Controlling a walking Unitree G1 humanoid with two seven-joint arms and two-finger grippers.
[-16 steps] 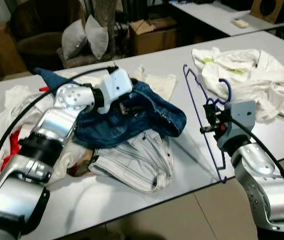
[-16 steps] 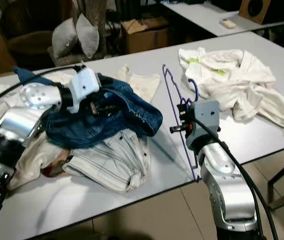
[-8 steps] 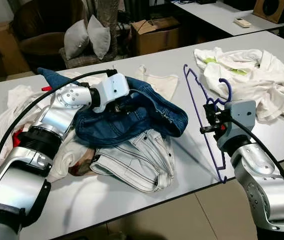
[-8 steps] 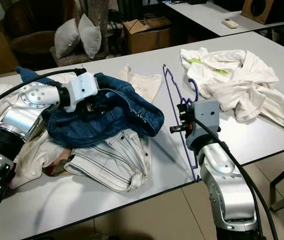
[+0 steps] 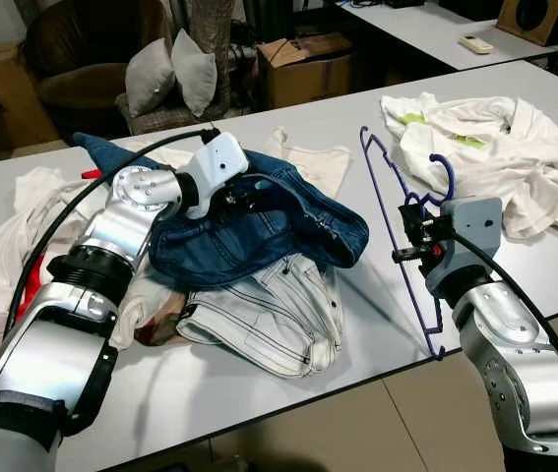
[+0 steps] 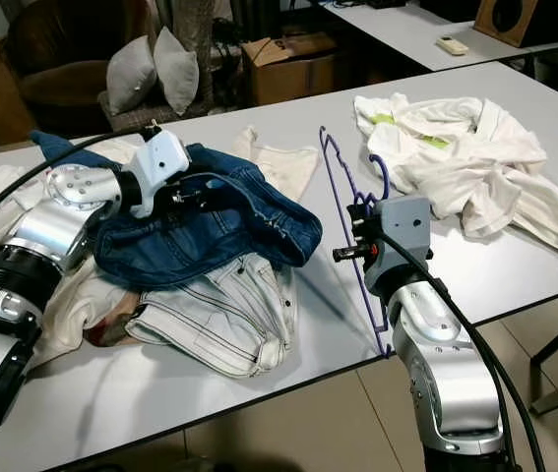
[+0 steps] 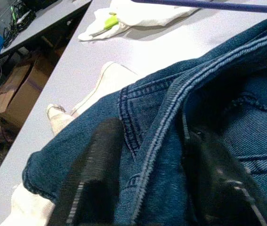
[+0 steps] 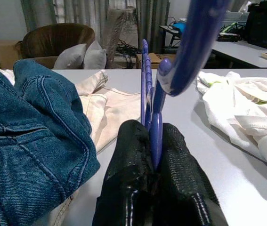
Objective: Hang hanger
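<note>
A purple wire hanger (image 5: 385, 187) stands nearly upright over the grey table (image 5: 259, 393), its lower end near the front edge. My right gripper (image 5: 414, 232) is shut on it just below the hook; in the right wrist view the fingers (image 8: 131, 155) pinch the purple wire (image 8: 156, 127). My left gripper (image 5: 242, 196) is at the raised waistband of the blue jeans (image 5: 259, 236). In the left wrist view its fingers (image 7: 98, 174) stand apart, open, on either side of the denim hem (image 7: 166, 122).
Pale striped trousers (image 5: 269, 315) lie under the jeans. White shirts (image 5: 485, 147) are heaped at the right, a cream garment (image 5: 310, 163) behind the jeans, more clothes (image 5: 3, 256) at the left. Beyond the table are an armchair with cushions (image 5: 160, 74) and a cardboard box (image 5: 303, 64).
My left gripper has drawn back a little to the left and up along the jeans' waistband, but the denim edge has not shifted with it. The right arm and hanger have not moved.
</note>
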